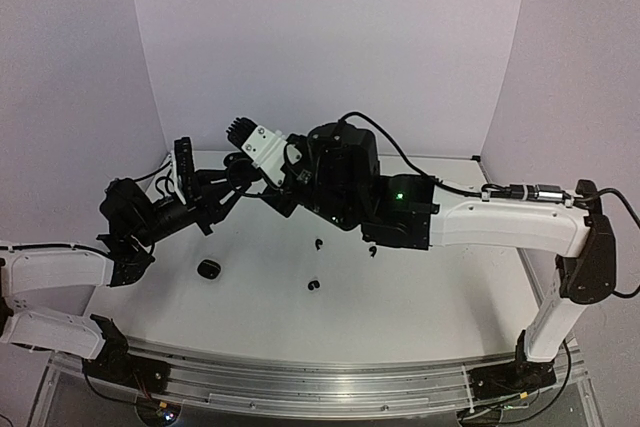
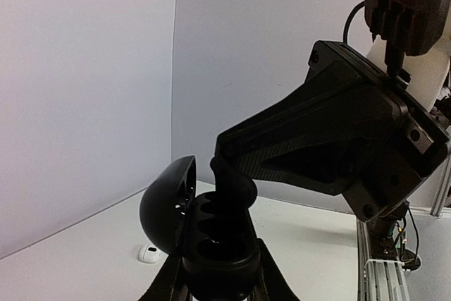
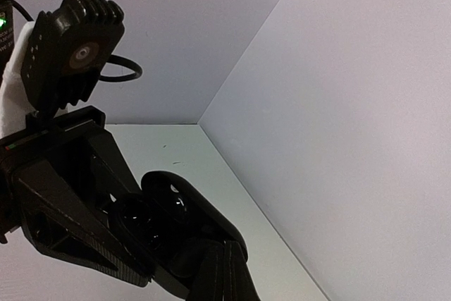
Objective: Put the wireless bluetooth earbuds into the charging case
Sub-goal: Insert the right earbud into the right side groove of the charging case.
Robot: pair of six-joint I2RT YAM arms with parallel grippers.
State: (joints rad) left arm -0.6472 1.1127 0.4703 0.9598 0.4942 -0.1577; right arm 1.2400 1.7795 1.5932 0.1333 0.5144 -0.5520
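My left gripper is shut on an open black charging case and holds it above the far left of the table. In the left wrist view the case sits between my fingers, with its lid swung open to the left. My right gripper is shut on a black earbud and holds it at the case's far socket. In the right wrist view my right gripper is shut, right against the open case. Three black earbuds lie on the table.
A closed black case lies on the table below the left arm. A small white case-like thing lies at the far side near the wall. The left gripper's body fills the left of the right wrist view. Walls stand at the back and both sides.
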